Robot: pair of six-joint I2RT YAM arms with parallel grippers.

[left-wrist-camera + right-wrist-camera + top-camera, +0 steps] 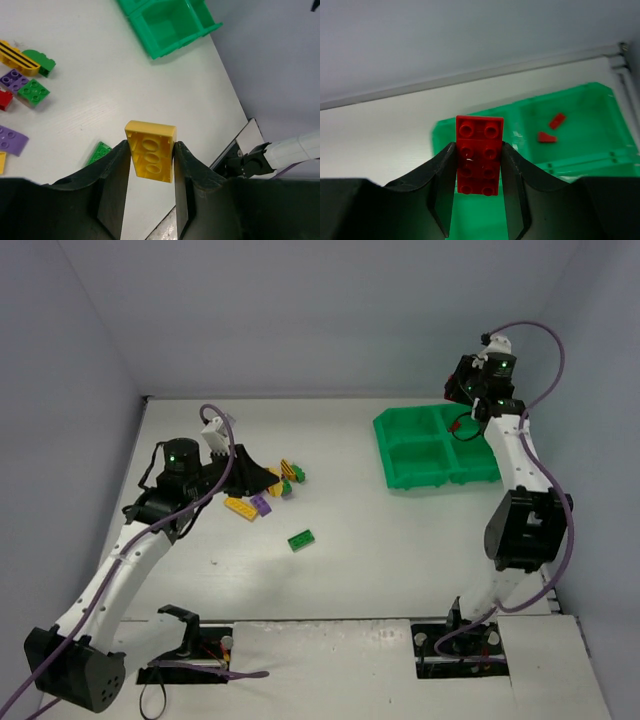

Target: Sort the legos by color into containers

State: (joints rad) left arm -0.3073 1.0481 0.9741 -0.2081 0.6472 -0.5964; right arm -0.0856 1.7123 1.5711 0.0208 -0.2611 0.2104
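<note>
Legos lie in a loose group on the table beside the left arm, well apart from the tray, with one green brick on its own nearer the arm bases.

Note that both arms carry a load. The left gripper is clamped on a yellow brick by its long sides, hollow underside toward the wrist camera. This grip leaves the brick's free end clear of the fingers, so it can drop cleanly.

The right gripper pinches a red brick the same way, studs toward the camera, poised above the tray. Two red pieces already lie in one compartment, just right of the held brick. Judge that compartment to be the red target, and expect the brick to need shifting over it before release
</note>
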